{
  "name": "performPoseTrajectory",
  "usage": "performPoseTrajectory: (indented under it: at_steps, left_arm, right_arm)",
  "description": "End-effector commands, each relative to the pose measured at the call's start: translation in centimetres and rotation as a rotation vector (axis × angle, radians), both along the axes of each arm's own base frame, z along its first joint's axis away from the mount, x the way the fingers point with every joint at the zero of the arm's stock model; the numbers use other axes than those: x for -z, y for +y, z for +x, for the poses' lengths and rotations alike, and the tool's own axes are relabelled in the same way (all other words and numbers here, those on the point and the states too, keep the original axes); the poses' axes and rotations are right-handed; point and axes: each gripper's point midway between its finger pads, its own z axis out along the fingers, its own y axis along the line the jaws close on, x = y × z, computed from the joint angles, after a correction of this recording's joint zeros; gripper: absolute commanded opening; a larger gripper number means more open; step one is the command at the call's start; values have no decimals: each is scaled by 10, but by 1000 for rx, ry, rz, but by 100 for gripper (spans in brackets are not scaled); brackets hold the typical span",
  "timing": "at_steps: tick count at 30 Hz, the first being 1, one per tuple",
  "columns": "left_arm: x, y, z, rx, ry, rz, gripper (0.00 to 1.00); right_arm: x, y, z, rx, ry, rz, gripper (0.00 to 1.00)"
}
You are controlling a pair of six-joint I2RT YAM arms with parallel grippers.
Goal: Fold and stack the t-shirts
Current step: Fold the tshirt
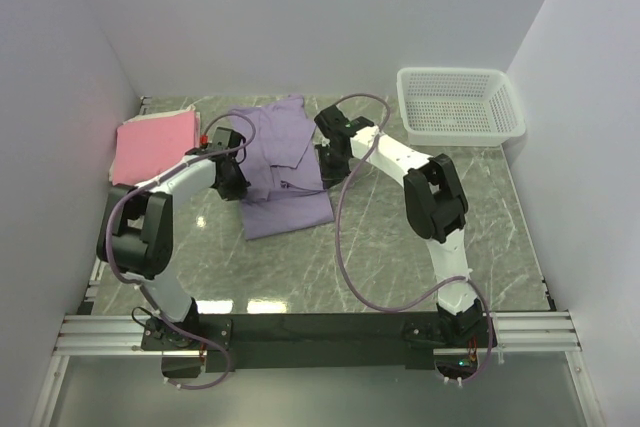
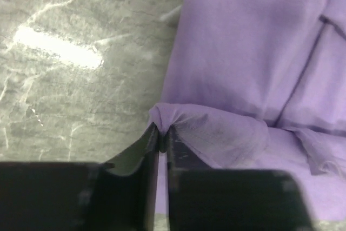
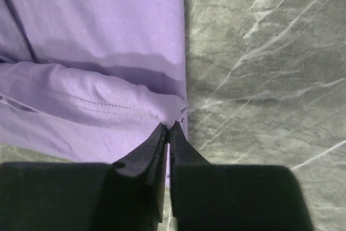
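The lavender t-shirt (image 1: 285,172) lies half folded near the middle of the far edge of the tabletop (image 1: 400,257). It is rumpled, with a doubled layer across it. The left gripper (image 2: 161,131) is clamped on a small pucker of cloth at the shirt's left edge. The right gripper (image 3: 168,128) is pinched on the hemmed fold at its right edge.

Both grips are thin and sit right at the fingertips, so the main risk is one side slipping out during a lift or pull and skewing the fold. I cannot tell whether each pinch catches both layers or only the top one. A single layer would likely peel away and undo the fold. Uneven travel of the two grippers would twist the cloth.

The pink t-shirt (image 1: 155,147) sits folded at the far left corner, near the left gripper, and a wide swing could drag it. The white mesh basket (image 1: 455,132) at the far right corner is well apart.
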Motion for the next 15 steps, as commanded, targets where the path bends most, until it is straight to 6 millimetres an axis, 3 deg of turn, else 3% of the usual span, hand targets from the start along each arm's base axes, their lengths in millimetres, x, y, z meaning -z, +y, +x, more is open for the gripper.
performPoseTrajectory:
  at_steps: [1, 3, 5, 6, 9, 11, 15]
  left_arm:
    - [-4, 9, 9, -16, -43, 37, 16]
    - [-15, 11, 10, -25, -62, 40, 31]
    - [-31, 12, 11, -23, -100, 38, 44]
    - [-37, 12, 10, -23, -114, 37, 58]
    - [-55, 12, 2, -22, -154, 24, 75]
    - [-65, 6, -8, -10, -170, 9, 76]
    - [-60, -13, -37, 38, -135, -19, 63]
  right_arm:
    - [-16, -1, 25, 30, -85, 4, 11]
    - [-31, -1, 28, 25, -123, 18, 26]
    - [-43, -1, 29, 27, -161, 22, 33]
    - [-60, -1, 29, 30, -196, 38, 36]
    - [-75, 1, 20, 21, -248, 49, 43]
    - [-86, 12, 12, -4, -275, 84, 43]
    - [-78, 33, -8, -45, -249, 141, 39]
